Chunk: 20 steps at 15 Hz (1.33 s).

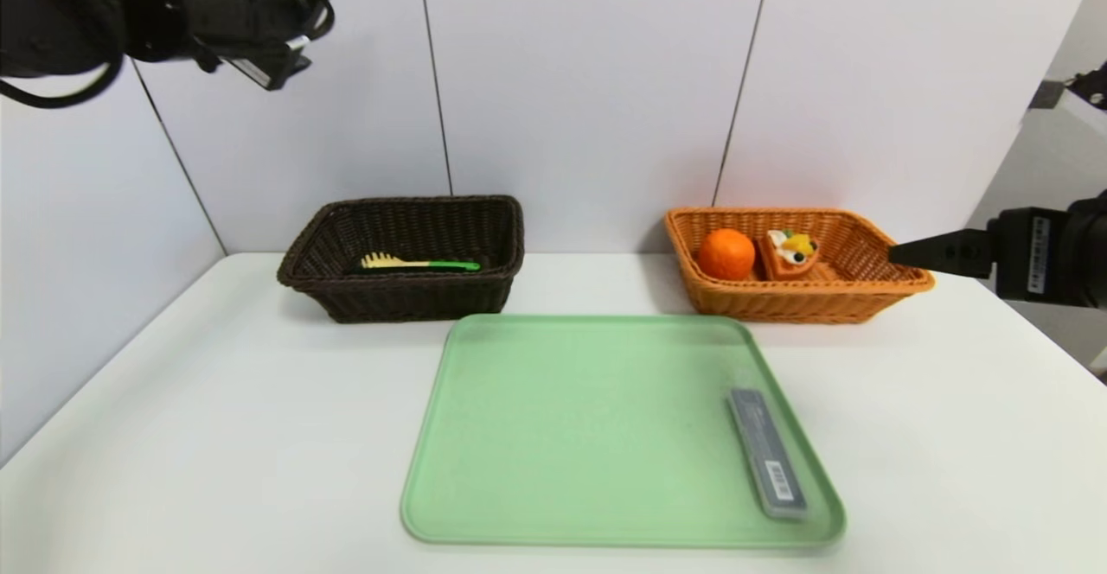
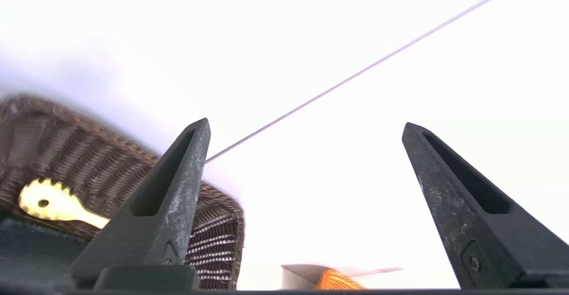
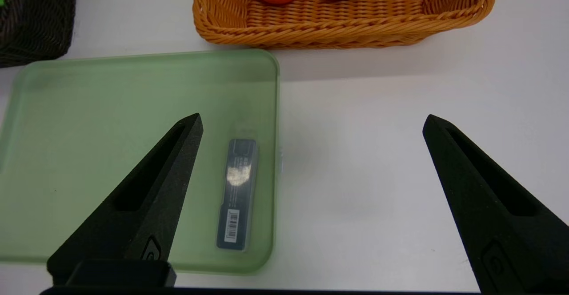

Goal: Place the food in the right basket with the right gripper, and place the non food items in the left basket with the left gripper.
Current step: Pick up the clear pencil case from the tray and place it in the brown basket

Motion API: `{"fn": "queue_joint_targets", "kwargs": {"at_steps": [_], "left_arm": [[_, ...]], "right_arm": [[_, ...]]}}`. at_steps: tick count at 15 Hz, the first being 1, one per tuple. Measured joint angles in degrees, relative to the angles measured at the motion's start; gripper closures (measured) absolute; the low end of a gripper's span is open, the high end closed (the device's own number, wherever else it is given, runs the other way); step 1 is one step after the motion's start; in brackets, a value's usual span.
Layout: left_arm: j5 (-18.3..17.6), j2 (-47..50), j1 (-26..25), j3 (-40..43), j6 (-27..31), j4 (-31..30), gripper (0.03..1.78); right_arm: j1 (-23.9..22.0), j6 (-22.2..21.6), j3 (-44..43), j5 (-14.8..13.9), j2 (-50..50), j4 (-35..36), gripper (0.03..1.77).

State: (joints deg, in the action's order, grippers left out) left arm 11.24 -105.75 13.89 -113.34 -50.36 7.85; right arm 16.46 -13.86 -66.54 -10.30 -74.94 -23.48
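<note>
Both grippers stand with fingers spread and hold nothing. From the head camera, the left gripper [image 1: 290,60] hangs high at eleven o'clock, well above the dark basket [image 1: 346,293], where a green-handled pasta server lies. At three o'clock the right gripper [image 1: 917,254] sits just beside the orange basket [image 1: 778,308], which holds an orange [image 1: 726,254] and a cake slice [image 1: 789,252]. A flat dark case [image 1: 767,451] lies on the green tray [image 1: 536,470] toward its five o'clock corner.

On the left wrist camera, the fingers [image 2: 178,197] stand wide apart, the pasta server's cream head [image 2: 49,202] in the dark basket [image 2: 80,153] beyond them.

On the right wrist camera, the spread fingers [image 3: 151,206] frame the case [image 3: 238,193] on the tray [image 3: 111,121], the orange basket [image 3: 311,30] farther off
</note>
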Motion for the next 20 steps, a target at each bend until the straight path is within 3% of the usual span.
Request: {"fn": "queue_joint_targets", "kwargs": {"at_steps": [1,4,6,9,11,15,20], "left_arm": [[-1.3,2.5,0.0,0.3,2.4,3.1,0.25],[-7.4,10.5,-0.1,2.3,14.9,20.5,0.2],[-8.9,15.6,-0.2,9.0,23.4,27.3,0.18],[-9.2,22.5,-0.2,24.8,35.5,27.2,0.16],[-9.5,26.9,-0.2,34.7,40.3,24.1,0.15],[-9.8,34.5,-0.1,48.0,42.1,21.0,0.14],[-9.8,42.3,0.0,58.2,42.0,21.1,0.12]], "right_arm": [[0.7,-0.2,-1.0,-1.0,-1.8,0.0,0.09],[3.6,-1.4,-3.2,-5.5,-6.3,-0.2,0.09],[5.0,-1.6,-4.2,-6.3,-8.7,-2.2,0.09],[6.0,-2.9,-6.2,-6.2,-12.4,-9.9,0.09],[7.2,-5.4,-8.7,-5.7,-15.1,-14.6,0.09],[11.0,-13.6,-18.2,-3.1,-21.5,-25.2,0.09],[16.9,-23.4,-30.6,-0.6,-29.9,-40.9,0.09]]}}
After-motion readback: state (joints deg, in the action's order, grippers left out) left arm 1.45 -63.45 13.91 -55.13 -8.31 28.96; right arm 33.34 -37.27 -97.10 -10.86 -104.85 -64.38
